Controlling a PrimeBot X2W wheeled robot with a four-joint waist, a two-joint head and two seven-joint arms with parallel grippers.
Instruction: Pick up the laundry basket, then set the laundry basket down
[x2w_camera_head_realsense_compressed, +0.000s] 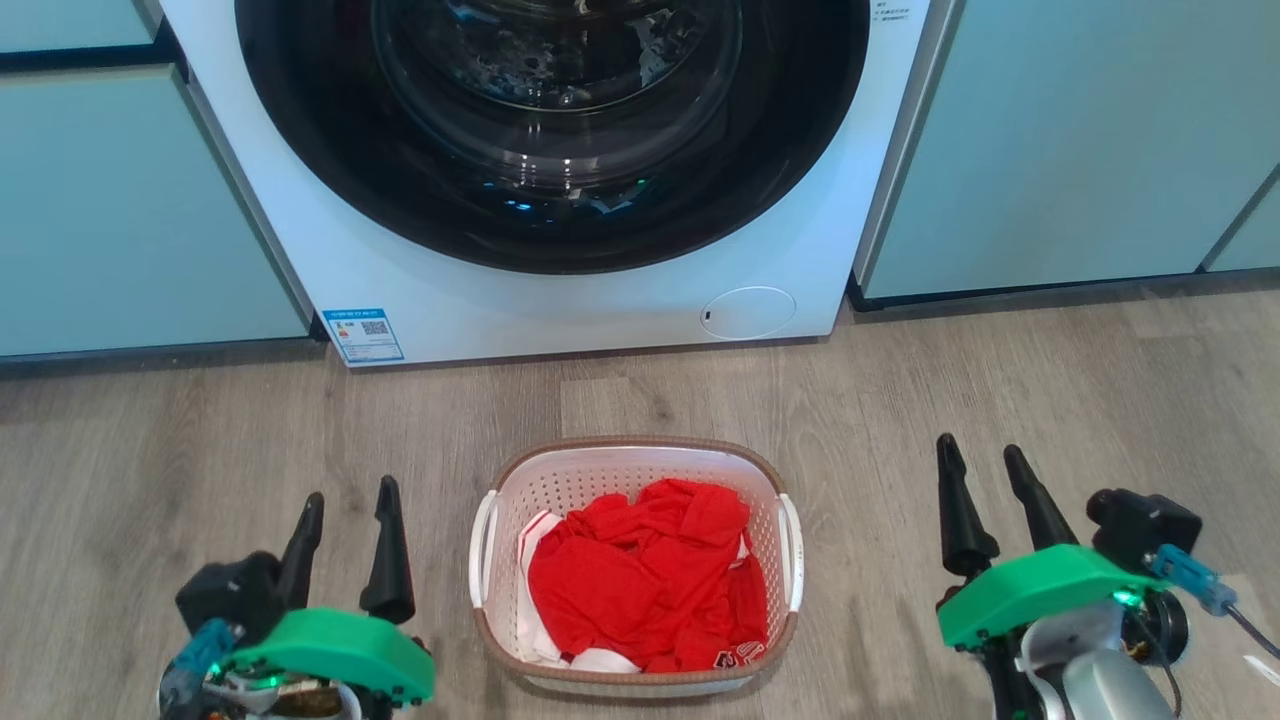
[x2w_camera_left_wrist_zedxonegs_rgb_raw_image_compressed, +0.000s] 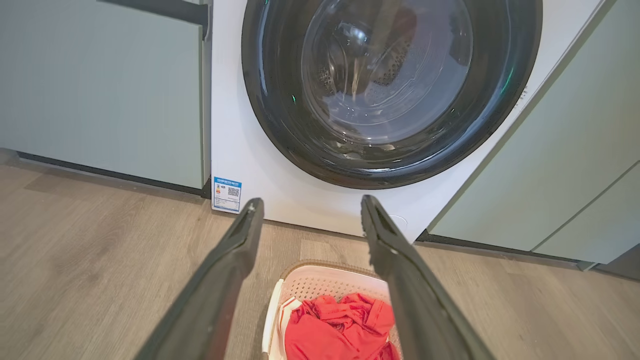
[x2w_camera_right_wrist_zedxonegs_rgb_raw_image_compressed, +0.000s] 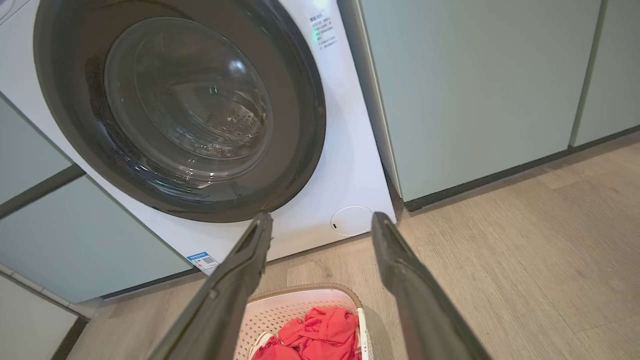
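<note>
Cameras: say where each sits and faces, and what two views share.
Head view: on the head, looking forward and down at the laundry basket on the floor before the washing machine; left gripper and right gripper, open, at the bottom corners.
Left wrist view: on the left wrist, facing the machine's door along its own fingers.
Right wrist view: on the right wrist, facing that door along its own fingers.
Shared: both wrist views catch the basket of red clothes.

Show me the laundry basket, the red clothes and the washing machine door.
laundry basket (x2w_camera_head_realsense_compressed: 600, 485), head view, far perforated inner wall
red clothes (x2w_camera_head_realsense_compressed: 630, 590), head view, middle of the pile
washing machine door (x2w_camera_head_realsense_compressed: 555, 100), head view, dark glass
</note>
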